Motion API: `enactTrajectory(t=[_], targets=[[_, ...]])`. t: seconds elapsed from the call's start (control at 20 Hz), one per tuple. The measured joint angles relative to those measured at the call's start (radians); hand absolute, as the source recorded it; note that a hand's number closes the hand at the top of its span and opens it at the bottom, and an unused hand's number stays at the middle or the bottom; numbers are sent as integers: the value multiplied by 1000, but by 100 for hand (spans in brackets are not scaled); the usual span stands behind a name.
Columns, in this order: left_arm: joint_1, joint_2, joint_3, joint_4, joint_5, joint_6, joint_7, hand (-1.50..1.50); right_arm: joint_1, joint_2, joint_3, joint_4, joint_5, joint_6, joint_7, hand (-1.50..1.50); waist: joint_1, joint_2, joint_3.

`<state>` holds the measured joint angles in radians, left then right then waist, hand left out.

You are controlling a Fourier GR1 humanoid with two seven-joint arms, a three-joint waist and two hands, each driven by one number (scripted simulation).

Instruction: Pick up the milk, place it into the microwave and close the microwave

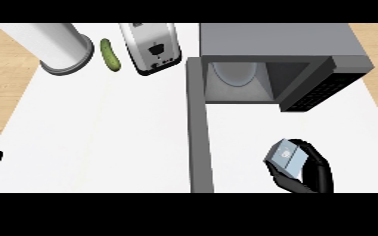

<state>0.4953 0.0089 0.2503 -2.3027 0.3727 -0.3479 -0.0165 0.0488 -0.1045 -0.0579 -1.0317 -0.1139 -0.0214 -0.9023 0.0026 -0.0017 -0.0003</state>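
Since the right hand (316, 172) has its fingers curled round the milk (289, 159) near the counter's front edge, right of the open door (199, 140), likely best: lift, carry it straight toward the microwave (280, 40) cavity, keeping clear of door and frame.

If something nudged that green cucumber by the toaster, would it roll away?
Probably: the cucumber looks rounded and lies flat, so a sideways nudge could roll it. The toaster beside it might stop it. Being slim, it is likely light.
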Motion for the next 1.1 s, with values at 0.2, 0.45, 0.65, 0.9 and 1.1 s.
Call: enactTrajectory(t=[0.2,0.45,0.65,0.9,1.1], targets=[[-26,1,0,3,4,13,22,-150,-34,22,-15,-16,-18,-14,5,150,0,1,0],[-16,0,7,34,-1,-22,-14,-150,-134,-58,-63,77,-48,82,1,150,5,1,1],[-14,-3,30,35,23,-38,-9,-150,-160,-83,-54,60,-46,131,15,150,3,1,0],[-8,-3,48,39,41,-55,-8,-150,-142,-70,-15,-53,-61,179,89,150,1,0,0],[13,-3,57,34,61,-64,-6,-150,-102,-53,25,-211,-59,166,186,150,-1,-1,0]])
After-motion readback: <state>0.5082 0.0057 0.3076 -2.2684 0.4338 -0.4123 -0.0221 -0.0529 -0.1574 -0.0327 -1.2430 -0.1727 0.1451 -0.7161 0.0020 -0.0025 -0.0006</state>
